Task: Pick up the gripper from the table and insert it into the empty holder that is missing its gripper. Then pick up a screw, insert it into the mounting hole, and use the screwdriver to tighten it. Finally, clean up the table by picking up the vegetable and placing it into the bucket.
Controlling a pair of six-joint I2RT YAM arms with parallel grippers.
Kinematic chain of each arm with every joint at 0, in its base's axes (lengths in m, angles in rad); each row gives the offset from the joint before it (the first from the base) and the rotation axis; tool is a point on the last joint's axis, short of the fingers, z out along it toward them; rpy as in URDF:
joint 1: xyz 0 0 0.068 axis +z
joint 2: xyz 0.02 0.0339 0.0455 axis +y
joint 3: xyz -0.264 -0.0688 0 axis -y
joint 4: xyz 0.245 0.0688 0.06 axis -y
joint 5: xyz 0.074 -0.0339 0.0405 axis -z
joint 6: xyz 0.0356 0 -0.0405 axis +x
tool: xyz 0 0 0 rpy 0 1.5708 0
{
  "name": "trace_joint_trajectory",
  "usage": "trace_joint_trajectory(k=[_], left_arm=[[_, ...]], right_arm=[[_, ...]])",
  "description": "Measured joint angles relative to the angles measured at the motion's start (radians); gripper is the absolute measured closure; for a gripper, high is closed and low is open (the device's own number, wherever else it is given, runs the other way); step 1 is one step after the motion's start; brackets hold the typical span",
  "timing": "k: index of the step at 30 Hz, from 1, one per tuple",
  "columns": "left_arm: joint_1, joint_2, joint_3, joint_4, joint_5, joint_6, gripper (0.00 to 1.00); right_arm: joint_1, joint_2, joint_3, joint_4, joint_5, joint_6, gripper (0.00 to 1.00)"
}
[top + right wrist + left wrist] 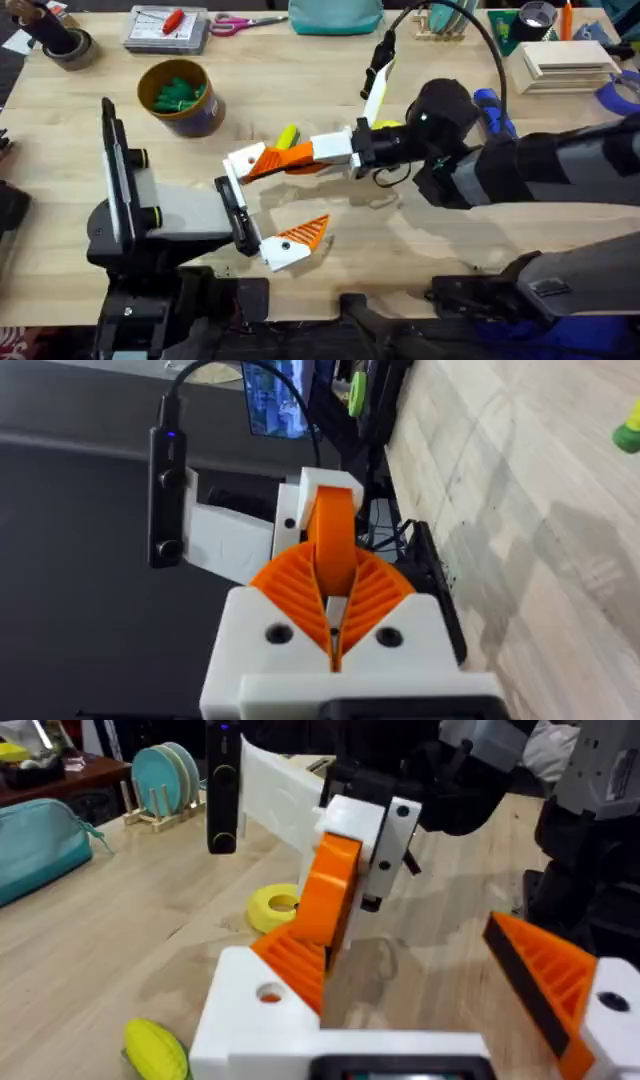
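Your right gripper (pixel 330 575) is clenched on the gripper (pixel 332 525): both ribbed pads press its orange sides, and its white base points away from the wrist. In the overhead view that arm reaches in from the right to the middle of the table (pixel 80 90) and holds the part above the wood.

Your left gripper (pixel 305 190) is spread wide with nothing between its pads. Its empty holder lies at the held part and its one finger is well apart, nearer the table's front edge. From the left wrist, your right gripper's orange finger looks to be touching the ribbed face of the held part; you cannot tell whether it is seated in anything.

The corn (pixel 287 135) lies on the table just behind the two grippers. A yellow ring (pixel 275 907) lies flat near it. The bucket (pixel 175 65) stands upright to the back left, well apart from the corn, with green pieces inside. The screwdriver (pixel 495 110) shows its blue handle behind your right arm, partly hidden by it.
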Motion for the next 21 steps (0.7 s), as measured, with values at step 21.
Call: trace_joint_trajectory(k=[21], left_arm=[[0.000,0.000,0.000,-0.001,0.005,0.000,0.015]], right_arm=[[-0.008,0.000,0.002,-0.003,-0.035,0.000,0.992]])
